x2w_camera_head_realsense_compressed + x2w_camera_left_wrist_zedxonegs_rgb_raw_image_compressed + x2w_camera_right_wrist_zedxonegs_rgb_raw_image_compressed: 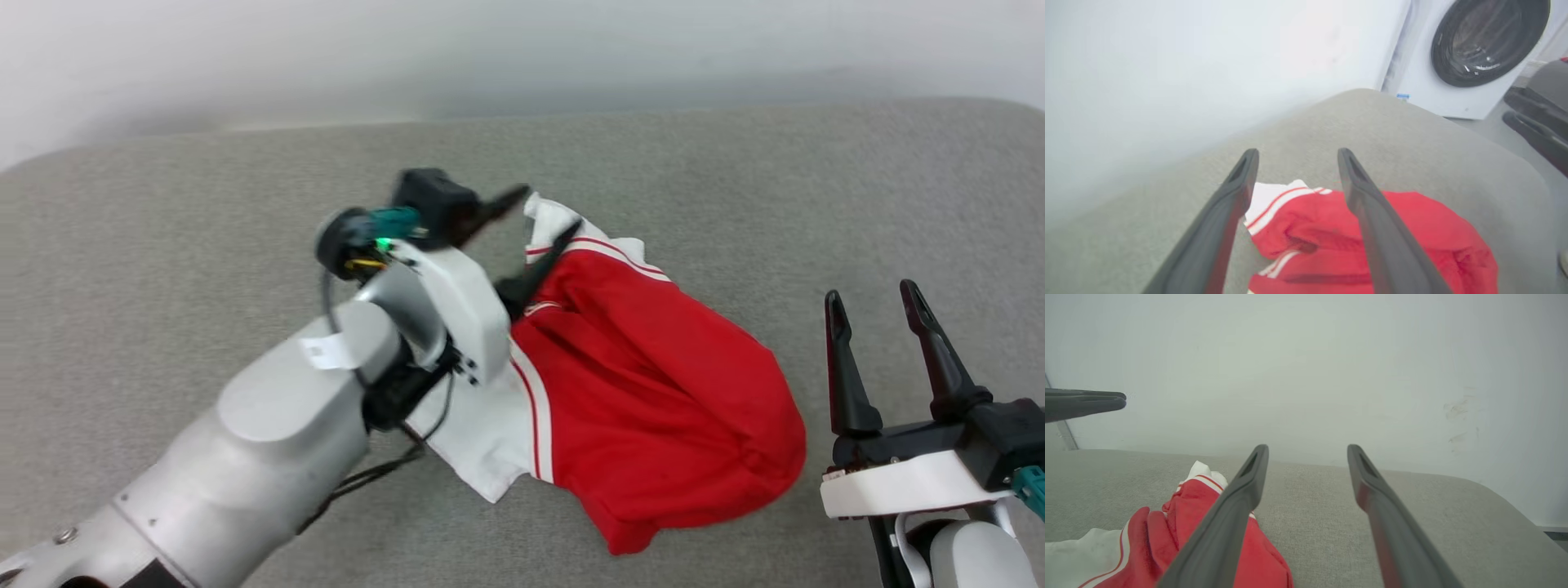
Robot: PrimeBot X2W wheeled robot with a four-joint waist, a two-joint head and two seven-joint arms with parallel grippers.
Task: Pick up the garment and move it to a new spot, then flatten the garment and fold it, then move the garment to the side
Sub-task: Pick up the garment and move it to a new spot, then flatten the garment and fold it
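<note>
One garment (653, 384) is here, a single red shirt in a bunch. It shows two white parts, one at its far end and one at its near left edge. One table (163, 245), grey and cloth-covered, lies under the garment. There are two pincers: the left pincer (549, 208) at the garment's far left end, and the right pincer (871, 292) to the garment's right, apart from it. Each pincer has two long dark fingers, four in all. In the left wrist view one washing machine (1453, 61), white with one round dark door, stands beyond the garment, past the table's edge.
</note>
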